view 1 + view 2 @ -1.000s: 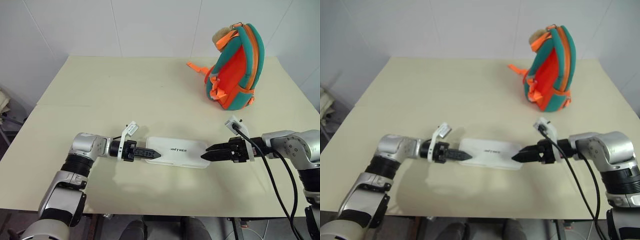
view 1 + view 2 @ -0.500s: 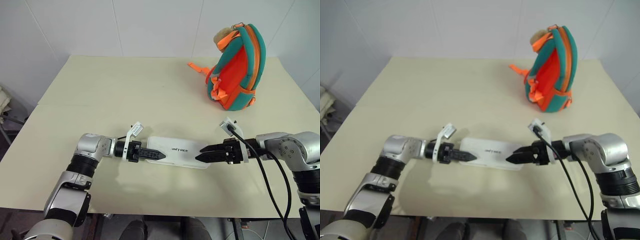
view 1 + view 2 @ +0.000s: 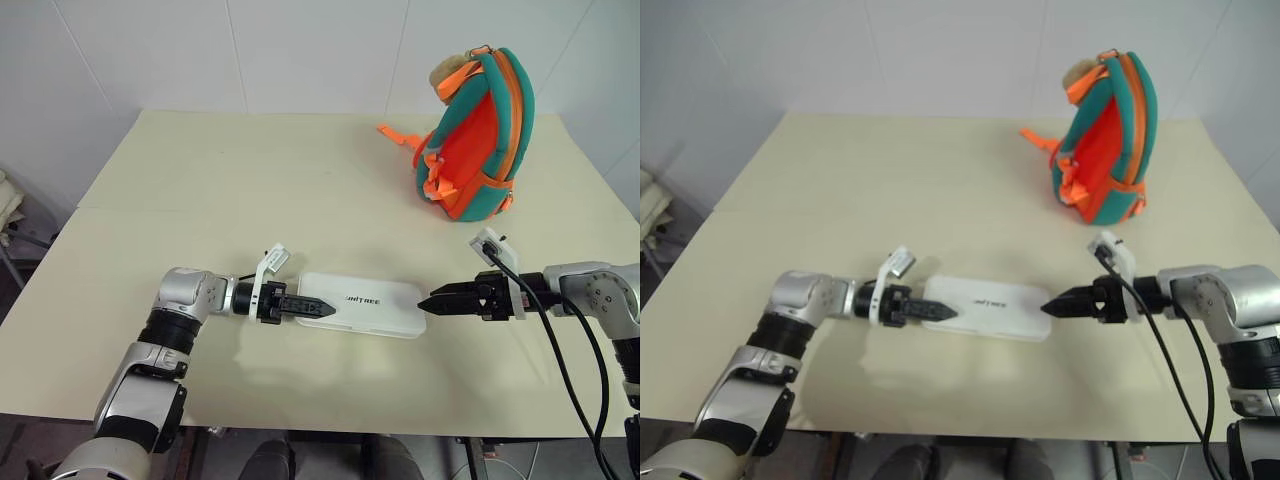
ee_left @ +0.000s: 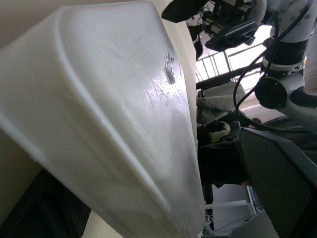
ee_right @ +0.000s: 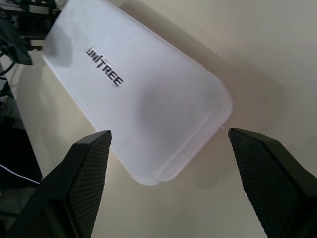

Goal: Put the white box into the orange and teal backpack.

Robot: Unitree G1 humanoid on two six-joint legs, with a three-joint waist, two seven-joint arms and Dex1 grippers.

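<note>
One white box (image 3: 360, 304) lies flat on the surface (image 3: 250, 190) between both pincers. Left pincer (image 3: 312, 308) straddles its near end, fingers spread wide around it. Right pincer (image 3: 440, 302), wide open, sits just off the opposite end, not touching. Well beyond it stands the orange and teal backpack (image 3: 475, 135), upright.

one white box (image 3: 362, 305), one orange and teal backpack (image 3: 476, 135), one table (image 3: 250, 190), two claws.
</note>
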